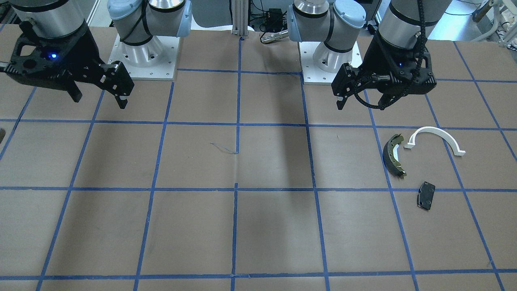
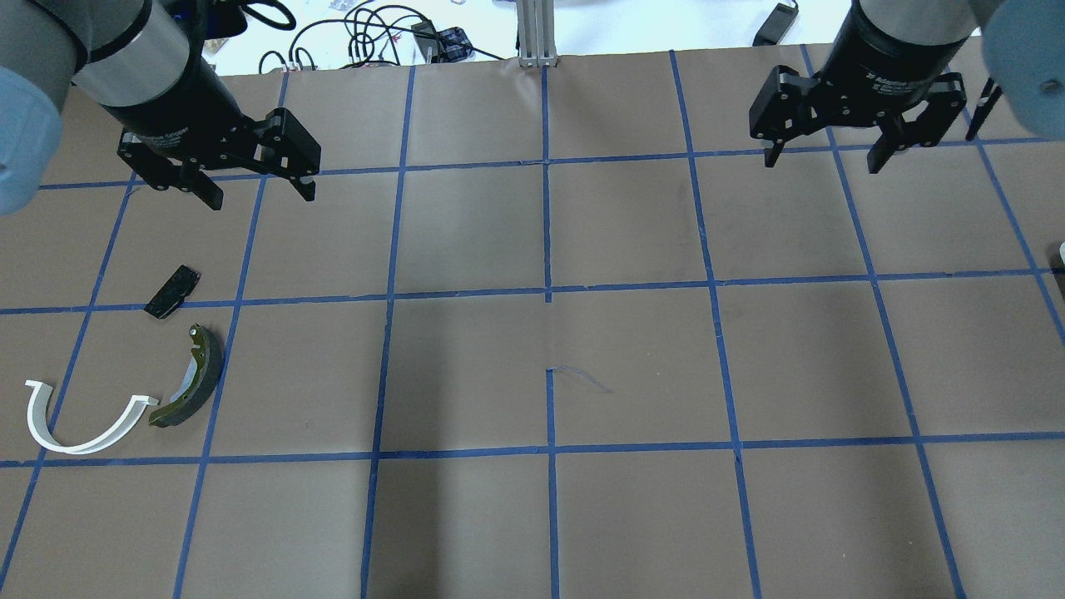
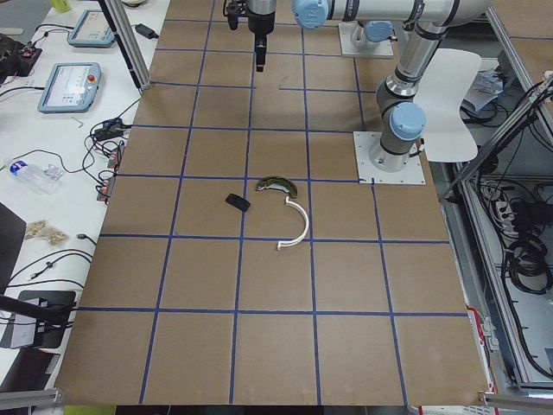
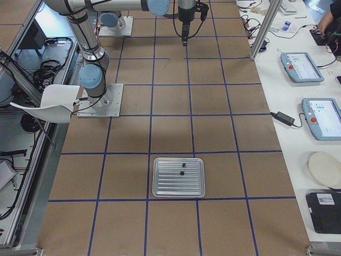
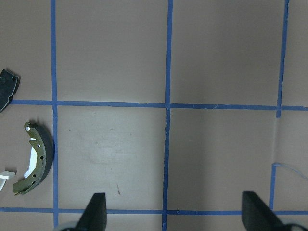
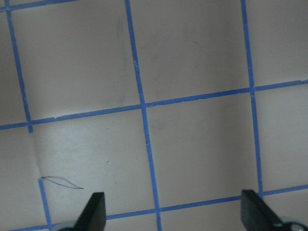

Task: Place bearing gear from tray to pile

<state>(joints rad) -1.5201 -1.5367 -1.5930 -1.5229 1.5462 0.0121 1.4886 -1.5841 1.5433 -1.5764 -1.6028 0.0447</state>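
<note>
Across the counter [image 2: 632, 366], the tray [image 4: 165, 184] sits at my right-hand end, well apart from both arms. Left jaws and right jaws hang wide and empty, so I judge nothing is started. The pile lies under the left arm: white arch [image 2: 79, 433], brake shoe [image 2: 195, 378], black pad [image 2: 172, 291]. Two small dark parts rest on the tray; I take one for the bearing gear [image 4: 181, 173].

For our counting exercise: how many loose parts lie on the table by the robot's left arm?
3: a curved brake shoe, a white arch right beside it, and a flat black pad lying apart from both. None appears hidden.
</note>
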